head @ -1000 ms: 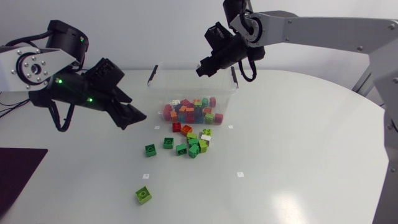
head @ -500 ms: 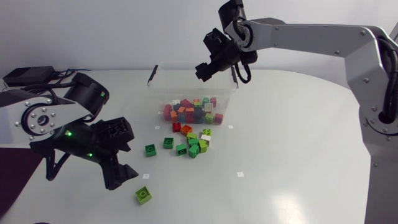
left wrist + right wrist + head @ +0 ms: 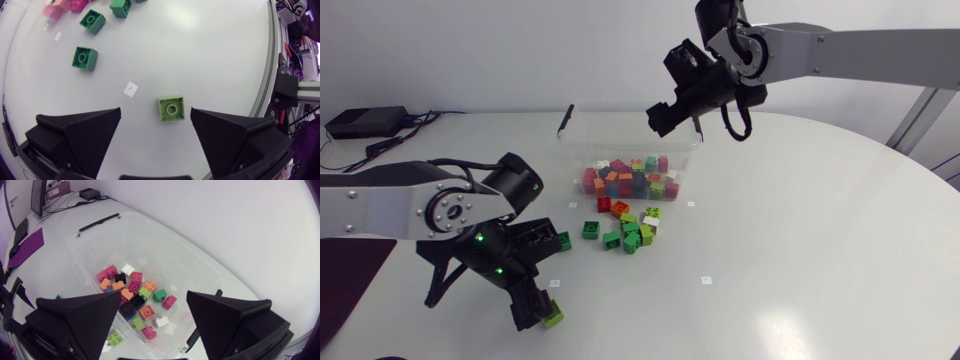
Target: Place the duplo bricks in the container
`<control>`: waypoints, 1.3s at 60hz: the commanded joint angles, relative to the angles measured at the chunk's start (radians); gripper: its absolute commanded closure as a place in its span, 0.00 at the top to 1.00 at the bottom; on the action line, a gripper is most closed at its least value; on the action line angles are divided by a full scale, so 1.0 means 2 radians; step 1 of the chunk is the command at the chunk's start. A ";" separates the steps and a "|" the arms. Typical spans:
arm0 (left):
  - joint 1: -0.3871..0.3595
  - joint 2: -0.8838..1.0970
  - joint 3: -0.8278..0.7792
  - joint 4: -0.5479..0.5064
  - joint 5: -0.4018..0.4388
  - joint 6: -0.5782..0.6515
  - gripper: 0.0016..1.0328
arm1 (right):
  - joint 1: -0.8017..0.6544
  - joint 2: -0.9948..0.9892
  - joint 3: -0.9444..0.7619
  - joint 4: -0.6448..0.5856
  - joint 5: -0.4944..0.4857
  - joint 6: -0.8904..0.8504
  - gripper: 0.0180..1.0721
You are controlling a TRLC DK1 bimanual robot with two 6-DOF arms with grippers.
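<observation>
Left end effector (image 3: 155,113) is down low over the table (image 3: 210,45), fingers spread wide. A lime green duplo brick (image 3: 171,108) sits on the table between them, nearer one finger, not gripped. Right end effector (image 3: 154,296) is wide open too, empty, hanging right above the clear container (image 3: 100,240), which has a bunch of mixed bricks (image 3: 132,292) inside. More loose bricks (image 3: 630,230) lie just in front of it.
</observation>
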 commanded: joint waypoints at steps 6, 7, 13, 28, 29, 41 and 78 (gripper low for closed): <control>-0.012 0.036 -0.013 -0.006 0.000 -0.040 0.93 | 0.006 -0.044 -0.070 0.018 0.002 0.008 0.90; -0.012 0.037 -0.013 -0.006 0.000 -0.041 0.93 | 0.006 -0.047 -0.075 0.019 0.002 0.008 0.90; -0.022 0.046 -0.014 -0.005 0.001 -0.052 0.93 | 0.010 -0.068 -0.106 0.025 0.002 0.006 0.90; -0.035 0.065 -0.023 0.015 -0.003 -0.066 0.74 | 0.031 -0.122 -0.192 0.038 0.003 0.002 0.90; -0.035 0.065 -0.023 0.016 -0.003 -0.066 0.72 | 0.034 -0.126 -0.198 0.039 0.003 0.002 0.90; -0.035 0.079 -0.029 0.035 -0.011 -0.069 0.40 | 0.056 -0.153 -0.273 0.056 0.002 -0.009 0.90; -0.008 -0.004 -0.025 0.032 -0.024 -0.062 0.36 | 0.124 -0.059 -0.281 0.037 0.000 0.002 0.86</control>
